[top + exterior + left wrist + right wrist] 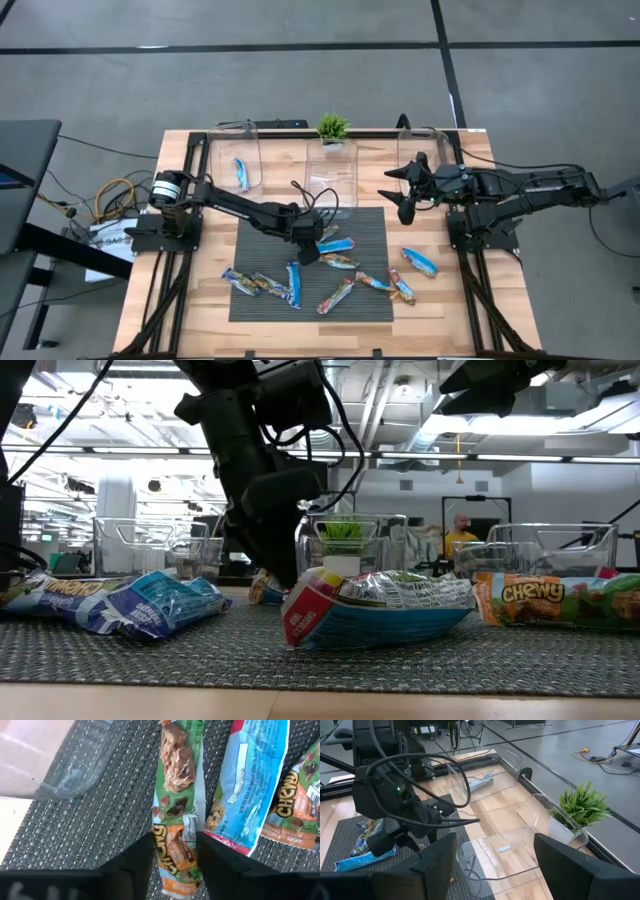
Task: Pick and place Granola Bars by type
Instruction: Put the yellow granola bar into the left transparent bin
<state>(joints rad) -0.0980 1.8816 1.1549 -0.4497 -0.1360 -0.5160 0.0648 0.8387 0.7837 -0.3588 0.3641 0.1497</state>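
- Table [180,290]: a wooden top carrying a dark woven mat [370,225] at its centre, three clear tubs along the far edge, and a small potted plant [332,128] behind the middle tub.
- Clear tubs: the left tub [240,160] holds one blue-and-white bar [242,173]; the middle tub [331,178] and the right tub [425,150] look bare of bars from above.
- My right gripper [402,190]: it waits above the table near the right tub, well apart from the bars, fingers spread wide.
- My left gripper [176,852]: down on the mat just in front of the middle tub, its two fingers [137,862] straddling an orange-and-green bar, part-closed but with wrapper edges visible between pad and foil, so I judge the pinch not yet firm.
- Granola Bars [330,275]: scattered across the mat, with one blue bar [420,262] off it to the right.
- Orange-and-green bar [180,815]: lying flat, touching a blue-and-white neighbour [250,785]. I should squeeze across its narrow width, keep clear of the neighbour, and lift straight up.
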